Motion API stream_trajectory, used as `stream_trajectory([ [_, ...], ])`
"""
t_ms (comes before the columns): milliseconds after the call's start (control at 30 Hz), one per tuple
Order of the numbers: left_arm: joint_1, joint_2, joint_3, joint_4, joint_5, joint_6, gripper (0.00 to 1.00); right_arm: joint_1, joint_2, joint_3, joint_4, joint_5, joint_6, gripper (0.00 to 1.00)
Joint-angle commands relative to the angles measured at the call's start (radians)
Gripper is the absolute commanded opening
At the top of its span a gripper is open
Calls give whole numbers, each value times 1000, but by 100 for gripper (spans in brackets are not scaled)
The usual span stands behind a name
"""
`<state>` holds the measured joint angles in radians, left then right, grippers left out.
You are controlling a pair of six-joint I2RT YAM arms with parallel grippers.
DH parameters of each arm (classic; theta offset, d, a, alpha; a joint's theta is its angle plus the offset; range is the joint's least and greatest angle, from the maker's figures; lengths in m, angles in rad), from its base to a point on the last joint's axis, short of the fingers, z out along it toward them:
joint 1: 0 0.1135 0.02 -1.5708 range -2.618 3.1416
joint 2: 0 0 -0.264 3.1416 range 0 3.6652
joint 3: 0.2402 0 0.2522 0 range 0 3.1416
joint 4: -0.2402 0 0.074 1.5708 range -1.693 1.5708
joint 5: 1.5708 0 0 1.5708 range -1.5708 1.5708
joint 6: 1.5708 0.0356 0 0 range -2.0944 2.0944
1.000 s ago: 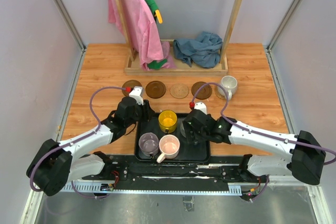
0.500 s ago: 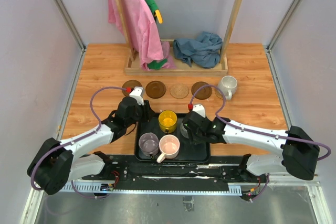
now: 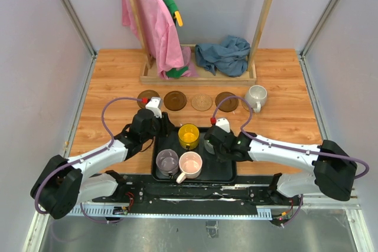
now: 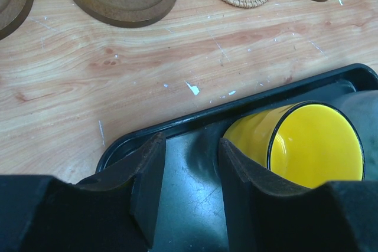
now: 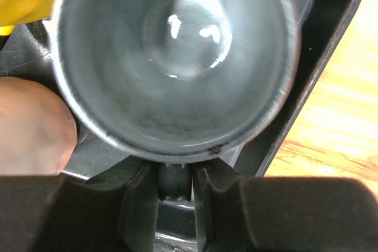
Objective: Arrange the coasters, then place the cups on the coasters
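Clamping the handle of the grey ceramic mug (image 5: 177, 57), my right gripper (image 5: 174, 172) sits in the black plastic tray (image 5: 331, 22); my left gripper (image 4: 190, 151) hangs open beside the yellow mug (image 4: 313, 146). Five mugs in all; five round coasters (image 3: 175, 100) line the wooden bench (image 3: 283, 125).

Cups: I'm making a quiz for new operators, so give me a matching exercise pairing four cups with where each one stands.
Cups:
1. yellow cup
2. white cup
3. purple cup
4. grey cup

Places:
A. on the table, right end of the coaster row
B. in the tray, right at the right gripper
C. tray, near left corner
D. tray, far side, beside the left gripper

Pairs: 1-D, 2-A, 3-C, 4-B
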<state>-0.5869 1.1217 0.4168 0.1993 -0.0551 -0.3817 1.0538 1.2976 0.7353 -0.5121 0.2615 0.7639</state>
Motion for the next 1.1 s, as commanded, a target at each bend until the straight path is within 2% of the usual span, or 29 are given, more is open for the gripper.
stream_trajectory([
  [0, -11, 3, -3, 33, -6, 11, 45, 15, 16, -15, -2, 27, 18, 20],
  [67, -11, 5, -5, 34, -6, 11, 46, 15, 25, -15, -3, 25, 17, 5],
  [100, -11, 5, -5, 35, -8, 11, 45, 15, 27, -13, -7, 26, 17, 1],
  [300, -11, 6, -8, 41, -12, 10, 45, 35, 16, 8, -43, 105, 16, 1],
  [800, -11, -21, -13, 44, -38, 10, 45, 35, -101, 168, -55, 404, -192, 1],
  [933, -11, -10, -10, 51, -36, 7, 46, -9, -101, 177, 21, 443, -283, 1],
  [1067, -11, -1, -3, 51, -35, 9, 45, -128, -92, 169, 140, 399, -375, 1],
])
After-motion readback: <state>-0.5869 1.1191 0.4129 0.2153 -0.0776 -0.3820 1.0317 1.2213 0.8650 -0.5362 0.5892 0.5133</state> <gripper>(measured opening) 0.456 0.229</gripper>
